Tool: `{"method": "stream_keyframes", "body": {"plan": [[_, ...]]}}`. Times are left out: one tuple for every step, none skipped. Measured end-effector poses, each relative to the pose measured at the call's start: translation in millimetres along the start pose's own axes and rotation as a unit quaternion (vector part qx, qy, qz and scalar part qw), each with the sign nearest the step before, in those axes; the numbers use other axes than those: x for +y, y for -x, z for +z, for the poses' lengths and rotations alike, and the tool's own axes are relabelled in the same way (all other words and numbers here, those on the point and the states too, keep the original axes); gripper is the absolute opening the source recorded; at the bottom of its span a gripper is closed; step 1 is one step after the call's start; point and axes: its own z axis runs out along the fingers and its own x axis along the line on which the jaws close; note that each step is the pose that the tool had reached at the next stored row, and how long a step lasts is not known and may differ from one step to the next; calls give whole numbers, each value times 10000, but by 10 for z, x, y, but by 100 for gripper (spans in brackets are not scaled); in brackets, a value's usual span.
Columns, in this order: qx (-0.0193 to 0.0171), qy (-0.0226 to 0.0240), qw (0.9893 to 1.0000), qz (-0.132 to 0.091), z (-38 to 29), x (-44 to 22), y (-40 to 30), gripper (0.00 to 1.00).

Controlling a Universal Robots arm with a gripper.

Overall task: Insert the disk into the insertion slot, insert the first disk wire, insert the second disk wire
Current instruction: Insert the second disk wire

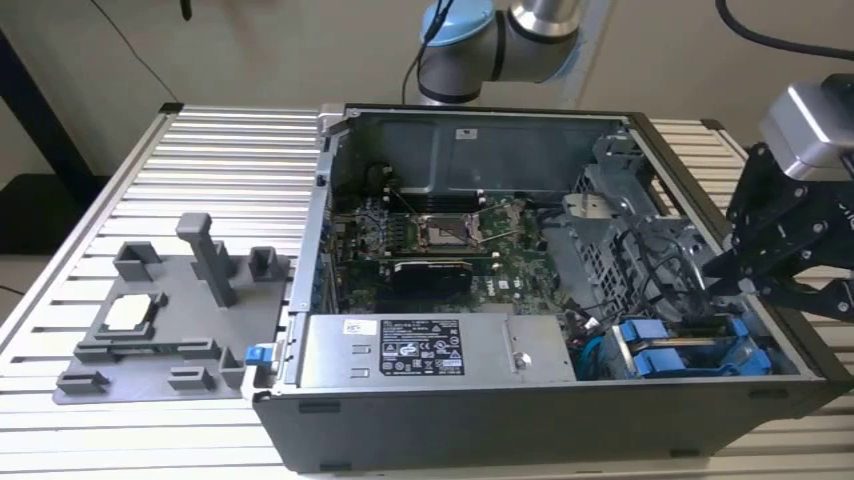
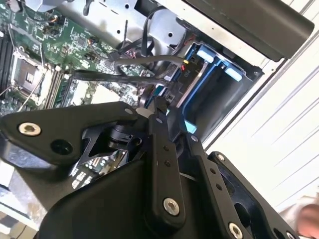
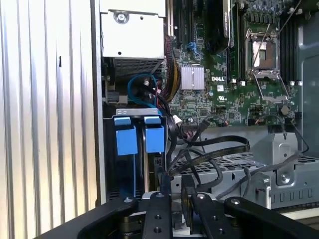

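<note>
Gripper [image 3: 177,191] fingers are sitting nearly together behind the seated disk [image 3: 154,137]; whether they are clamping a wire connector cannot be told, so alignment with the port should be confirmed.

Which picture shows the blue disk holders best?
The first wrist view: the two blue carrier ends face the camera side by side in their bay. The exterior view shows them small in the case's corner. The second wrist view catches them behind cables.

Beige wall [image 1: 267,50], perhaps plaster.
</note>
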Motion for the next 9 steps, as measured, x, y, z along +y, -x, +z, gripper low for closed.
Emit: {"method": "stream_keyframes", "body": {"plan": [[1, 0, 10000, 0, -25, 1, 6, 24], [1, 0, 10000, 0, -43, 2, 10, 24], [-1, 0, 10000, 0, -49, 2, 11, 24], [-1, 0, 10000, 0, -49, 2, 11, 24], [-1, 0, 10000, 0, -49, 2, 11, 24], [-1, 0, 10000, 0, -50, 2, 12, 24], [0, 0, 10000, 0, -51, 2, 12, 24], [0, 0, 10000, 0, -51, 3, 12, 24], [0, 0, 10000, 0, -51, 2, 12, 24]]}}
